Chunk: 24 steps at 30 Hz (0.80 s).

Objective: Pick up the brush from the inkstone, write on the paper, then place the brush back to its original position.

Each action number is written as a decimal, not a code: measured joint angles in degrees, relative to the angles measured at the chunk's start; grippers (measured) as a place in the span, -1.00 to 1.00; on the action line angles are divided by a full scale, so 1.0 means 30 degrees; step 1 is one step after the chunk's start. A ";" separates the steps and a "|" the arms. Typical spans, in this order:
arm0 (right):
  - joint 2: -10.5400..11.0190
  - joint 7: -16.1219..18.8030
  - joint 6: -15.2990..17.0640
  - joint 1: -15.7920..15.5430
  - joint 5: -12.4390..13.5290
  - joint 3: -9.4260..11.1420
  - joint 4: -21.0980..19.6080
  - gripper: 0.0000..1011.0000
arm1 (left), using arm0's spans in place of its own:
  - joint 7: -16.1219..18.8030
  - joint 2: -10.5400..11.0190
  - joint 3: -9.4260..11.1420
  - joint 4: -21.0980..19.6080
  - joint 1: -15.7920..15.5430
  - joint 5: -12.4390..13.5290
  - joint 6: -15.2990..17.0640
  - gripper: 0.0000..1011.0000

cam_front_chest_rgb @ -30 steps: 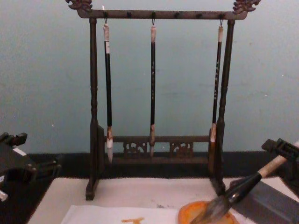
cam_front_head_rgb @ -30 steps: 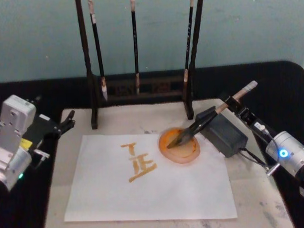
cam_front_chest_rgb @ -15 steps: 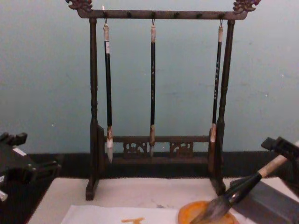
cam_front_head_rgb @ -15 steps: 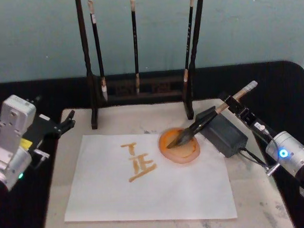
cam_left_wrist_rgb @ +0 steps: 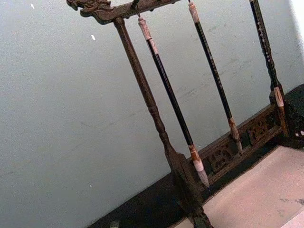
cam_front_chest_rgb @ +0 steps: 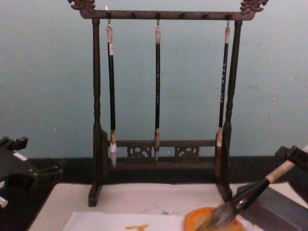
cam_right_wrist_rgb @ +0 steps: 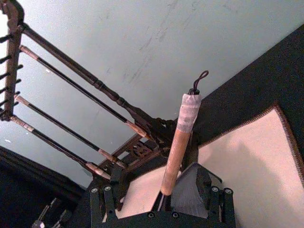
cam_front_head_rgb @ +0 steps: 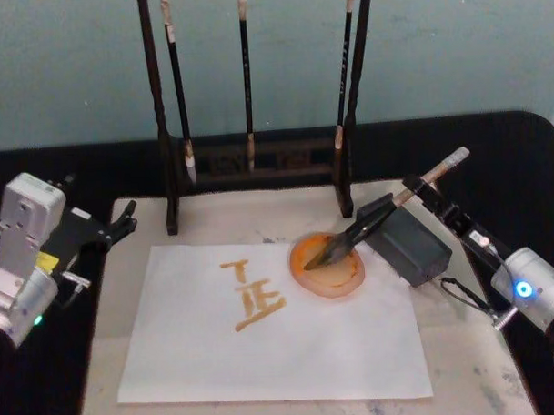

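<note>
Brush lies with its handle between the wide jaws of the right end effector, bristles beyond in the dish. Paper is written, so this looks like release; next, back off without nudging. Left end effector idles well apart.

Black left pincer — silver housing, yellow label; blue light on right wrist.

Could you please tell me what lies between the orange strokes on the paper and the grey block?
In the head view, a round orange dish, with the bristles of the brush resting in it.
</note>
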 joint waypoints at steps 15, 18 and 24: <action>0.1654 -0.2714 -0.3073 -0.3021 -0.2755 -0.0604 -0.4378 0.98 | 0.0000 0.0000 0.0000 -0.0001 0.0000 0.0001 0.0000 1.00; 0.1938 -0.3837 -0.3854 -0.3080 -0.5042 -0.1063 -0.4952 0.98 | -0.0001 0.0000 0.0000 -0.0001 0.0001 -0.0001 0.0000 1.00; 0.2372 -0.6322 -0.4682 -0.2558 -1.0169 -0.2451 -0.5442 0.98 | 0.0000 0.0000 -0.0001 -0.0001 -0.0001 0.0000 0.0000 1.00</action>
